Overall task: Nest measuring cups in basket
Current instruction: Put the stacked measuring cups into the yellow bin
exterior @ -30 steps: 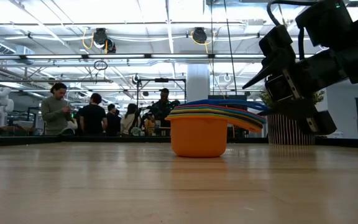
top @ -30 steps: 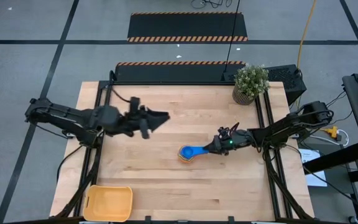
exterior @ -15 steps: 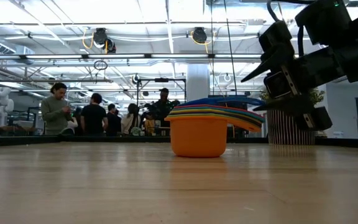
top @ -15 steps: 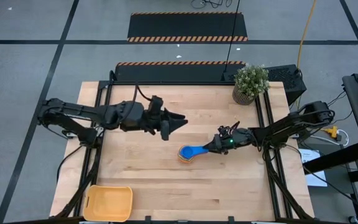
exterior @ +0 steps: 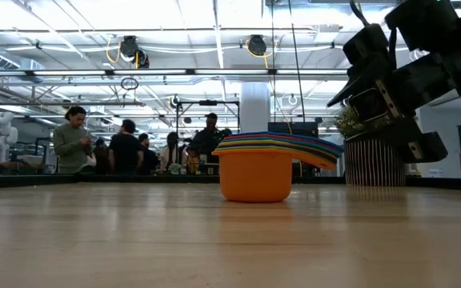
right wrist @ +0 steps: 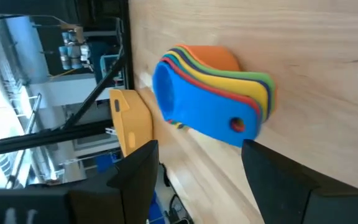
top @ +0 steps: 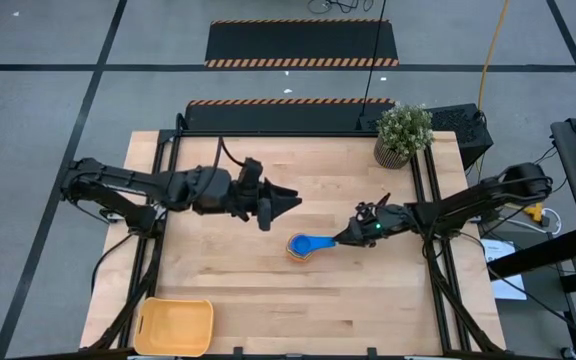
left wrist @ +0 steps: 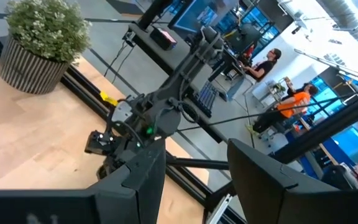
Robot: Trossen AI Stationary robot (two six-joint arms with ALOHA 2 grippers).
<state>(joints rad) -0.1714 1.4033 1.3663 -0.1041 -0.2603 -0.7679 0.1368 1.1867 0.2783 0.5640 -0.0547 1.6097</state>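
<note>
1. The left gripper (top: 293, 203) reaches over mid-table, jaws apart and empty; the right gripper (top: 346, 237) lies low, jaws apart just off the handles.
2. One nested stack of measuring cups (top: 303, 245), one basket (top: 175, 326).
3. The stack sits well apart from the basket, between the grippers.

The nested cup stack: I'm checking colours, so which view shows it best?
The right wrist view: the nested cup stack sits near its middle, blue on top, orange bowl beneath. The low view shows its side; the high view only a small blue top; the left wrist view doesn't show it.
</note>
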